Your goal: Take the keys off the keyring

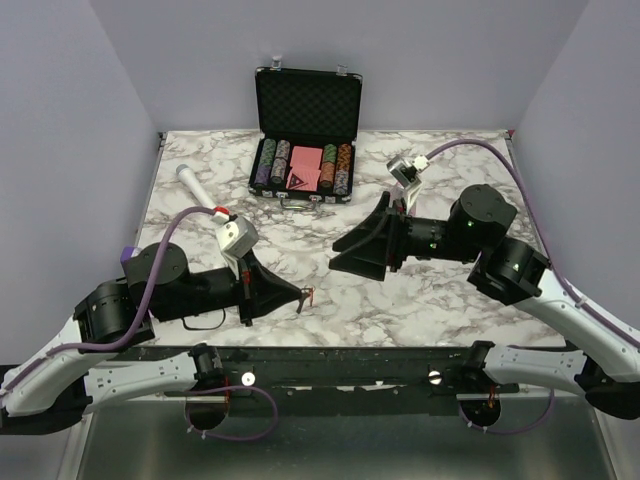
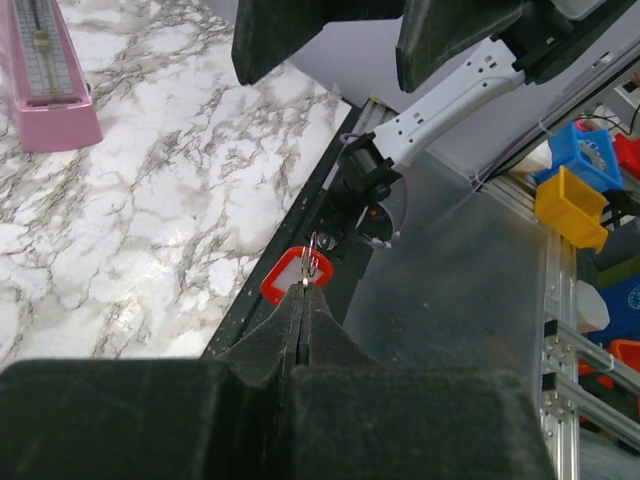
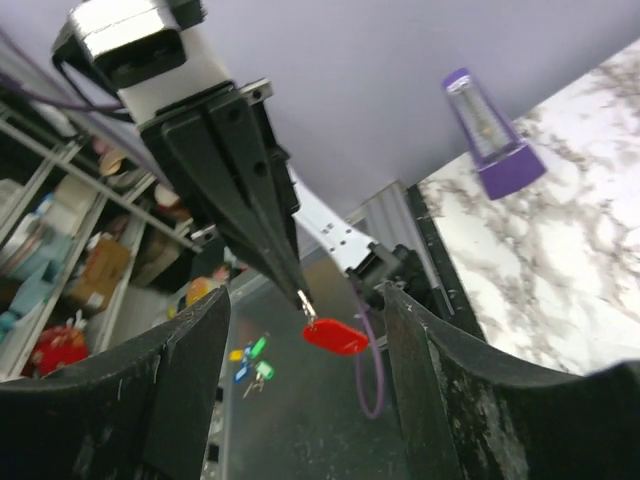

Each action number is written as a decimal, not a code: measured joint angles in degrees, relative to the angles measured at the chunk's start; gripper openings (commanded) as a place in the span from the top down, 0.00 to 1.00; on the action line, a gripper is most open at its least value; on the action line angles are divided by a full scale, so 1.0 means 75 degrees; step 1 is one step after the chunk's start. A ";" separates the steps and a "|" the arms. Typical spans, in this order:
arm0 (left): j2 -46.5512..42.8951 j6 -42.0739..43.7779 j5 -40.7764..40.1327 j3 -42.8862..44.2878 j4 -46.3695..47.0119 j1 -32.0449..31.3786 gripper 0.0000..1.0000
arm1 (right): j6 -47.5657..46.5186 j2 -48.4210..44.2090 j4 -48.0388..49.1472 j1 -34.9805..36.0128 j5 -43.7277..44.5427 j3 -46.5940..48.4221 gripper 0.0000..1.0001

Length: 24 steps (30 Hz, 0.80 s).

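My left gripper [image 1: 300,292] is shut on a tiny silver-grey key piece [image 2: 303,284], held above the table's near edge. The red oval keyring tag [image 2: 297,277] hangs from that piece with a small silver ring [image 2: 315,248]. It shows as a red speck in the top view [image 1: 308,297]. In the right wrist view the left gripper's tips [image 3: 297,292] hold the silver piece with the red tag [image 3: 335,336] dangling below. My right gripper [image 1: 338,255] is open and empty, right of the tag and pointed at it. Its fingers [image 3: 190,400] frame the tag without touching it.
An open black case of poker chips and pink cards [image 1: 306,130] stands at the back. A microphone [image 1: 200,190] lies at back left. A pink metronome [image 2: 45,80] and a purple metronome [image 3: 490,135] stand on the marble table [image 1: 450,310]. Coloured tags [image 3: 250,360] lie below table level.
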 measured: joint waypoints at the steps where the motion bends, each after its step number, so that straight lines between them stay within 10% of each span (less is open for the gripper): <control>1: -0.0009 -0.0023 0.0023 0.0017 0.0026 0.0000 1.00 | -0.0006 0.0029 0.0105 0.0000 -0.0175 0.0000 0.34; 24: -0.1026 -0.0589 -0.0901 -0.1376 0.1862 0.0009 1.00 | 0.0629 0.0463 0.1224 -0.0003 -0.0353 -0.0216 0.14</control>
